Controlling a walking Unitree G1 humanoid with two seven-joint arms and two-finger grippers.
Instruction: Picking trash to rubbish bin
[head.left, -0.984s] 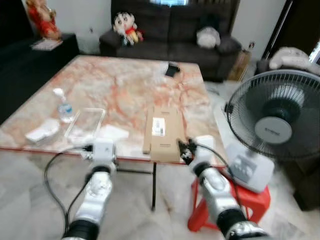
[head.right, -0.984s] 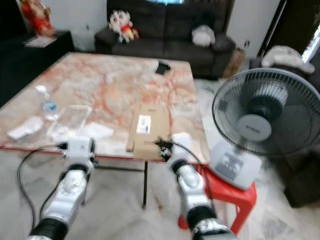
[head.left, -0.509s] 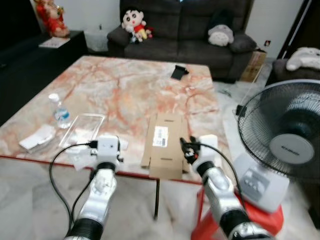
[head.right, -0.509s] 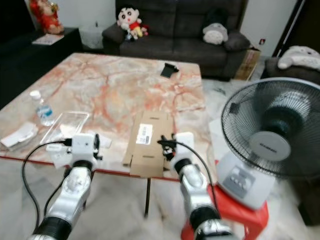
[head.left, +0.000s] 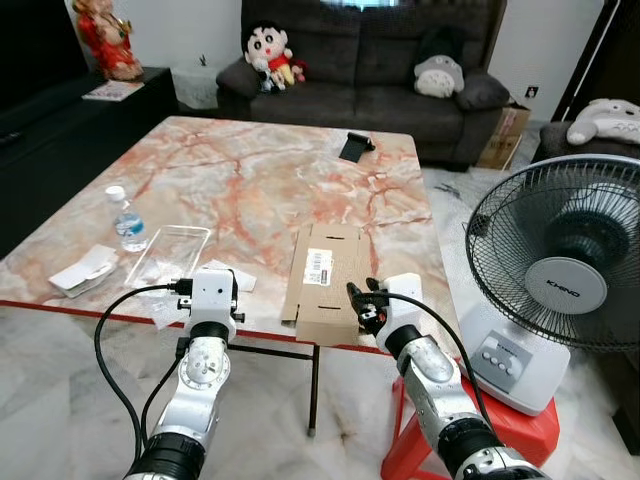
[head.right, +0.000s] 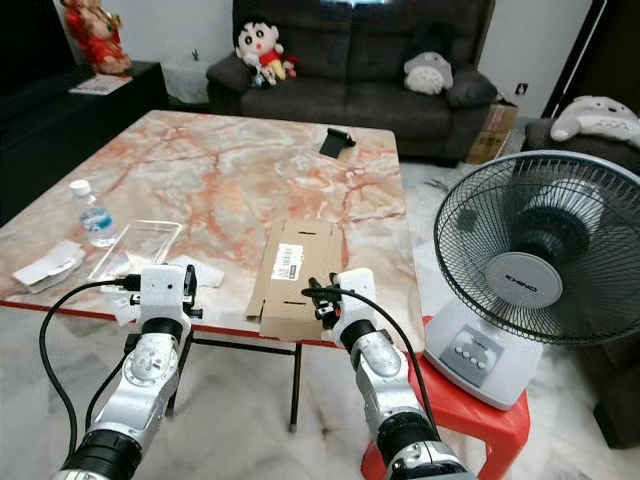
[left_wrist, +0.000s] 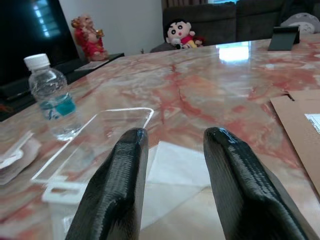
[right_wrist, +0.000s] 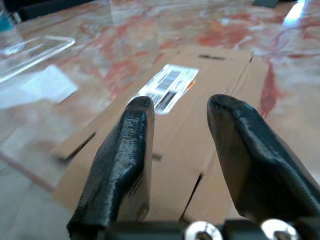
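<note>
A flattened cardboard box (head.left: 326, 278) with a white label lies near the front edge of the marble table (head.left: 260, 170). My right gripper (right_wrist: 180, 107) hovers open just over the box's near end, nothing between its fingers (right_wrist: 125, 150); the head view puts it at the table's front edge (head.left: 362, 302). My left gripper (left_wrist: 172, 137) is also open and empty at the front edge (head.left: 212, 290), pointing at a white sheet of paper (left_wrist: 175, 165) and a clear plastic tray (left_wrist: 95, 145). A small water bottle (head.left: 127, 220) and a white wrapper (head.left: 82, 270) sit further left.
A standing fan (head.left: 570, 262) rests on a red stool (head.left: 500, 430) close to my right arm. A black phone stand (head.left: 352, 147) sits at the table's far side, with a dark sofa (head.left: 370, 60) behind. A low black cabinet (head.left: 60, 110) runs along the left.
The whole picture has shifted and sharpened as the camera moved. Both grippers stay open at the table's front edge, the right one by the cardboard.
</note>
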